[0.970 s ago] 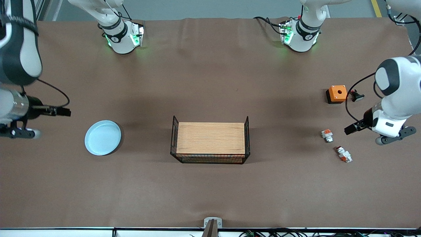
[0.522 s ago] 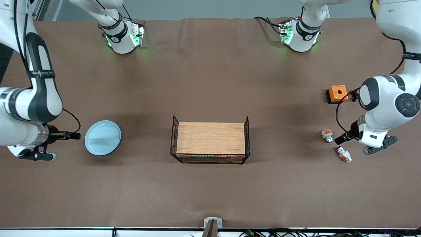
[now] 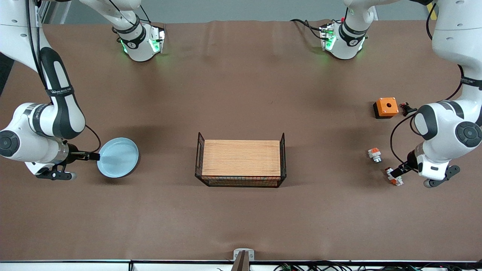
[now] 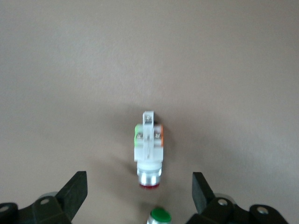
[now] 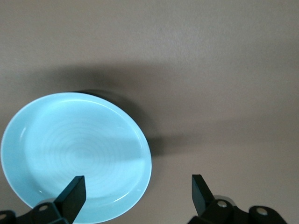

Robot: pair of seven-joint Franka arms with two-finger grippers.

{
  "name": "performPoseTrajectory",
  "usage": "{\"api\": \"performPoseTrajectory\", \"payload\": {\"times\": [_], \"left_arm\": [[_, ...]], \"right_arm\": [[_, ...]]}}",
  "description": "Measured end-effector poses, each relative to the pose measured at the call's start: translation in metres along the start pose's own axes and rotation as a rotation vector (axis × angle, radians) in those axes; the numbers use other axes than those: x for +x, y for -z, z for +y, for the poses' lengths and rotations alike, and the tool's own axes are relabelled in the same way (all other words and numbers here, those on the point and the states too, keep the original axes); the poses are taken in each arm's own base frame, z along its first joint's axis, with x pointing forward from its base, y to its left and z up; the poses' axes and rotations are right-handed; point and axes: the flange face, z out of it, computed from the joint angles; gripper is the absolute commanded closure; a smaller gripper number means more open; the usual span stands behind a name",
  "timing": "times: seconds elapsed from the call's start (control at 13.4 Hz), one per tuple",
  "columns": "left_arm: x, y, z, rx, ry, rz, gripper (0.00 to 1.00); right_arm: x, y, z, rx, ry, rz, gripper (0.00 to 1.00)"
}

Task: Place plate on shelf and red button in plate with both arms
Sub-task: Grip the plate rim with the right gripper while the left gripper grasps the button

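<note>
The pale blue plate (image 3: 118,157) lies flat on the brown table toward the right arm's end. My right gripper (image 3: 93,155) is at its rim, open and empty. In the right wrist view one fingertip (image 5: 74,187) is over the plate (image 5: 74,151) and the other over bare table, with the gripper (image 5: 138,190) straddling the rim. The red button (image 3: 393,177) lies toward the left arm's end. My left gripper (image 3: 399,171) is open right over it. In the left wrist view the button (image 4: 148,147) lies between the jaws of the gripper (image 4: 139,192), dark red end toward them.
A wire basket (image 3: 241,182) holding a wooden board stands mid-table. A shorter white part with an orange top (image 3: 374,154) lies beside the red button; a green-capped silver end (image 4: 160,216) shows near the jaws. An orange box (image 3: 386,107) and a small black part (image 3: 408,109) lie farther from the camera.
My right gripper has moved in to the plate's rim. My left gripper has moved from near the shorter white part to over the red button. The objects have not moved.
</note>
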Motion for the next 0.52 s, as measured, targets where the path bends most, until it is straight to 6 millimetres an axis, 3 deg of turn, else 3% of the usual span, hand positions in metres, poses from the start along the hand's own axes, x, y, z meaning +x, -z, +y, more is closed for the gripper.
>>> {"api": "performPoseTrajectory", "payload": {"times": [0.3,0.52], "left_arm": [[0.01,-0.028,0.002,-0.008,0.003,0.021,0.13],[0.01,-0.044,0.002,-0.016,0.004,0.038,0.29]], "right_arm": [[-0.003,-0.02,0.0,0.001,-0.001,0.045,0.01],[-0.003,-0.038,-0.001,0.002,-0.001,0.067,0.05]]}}
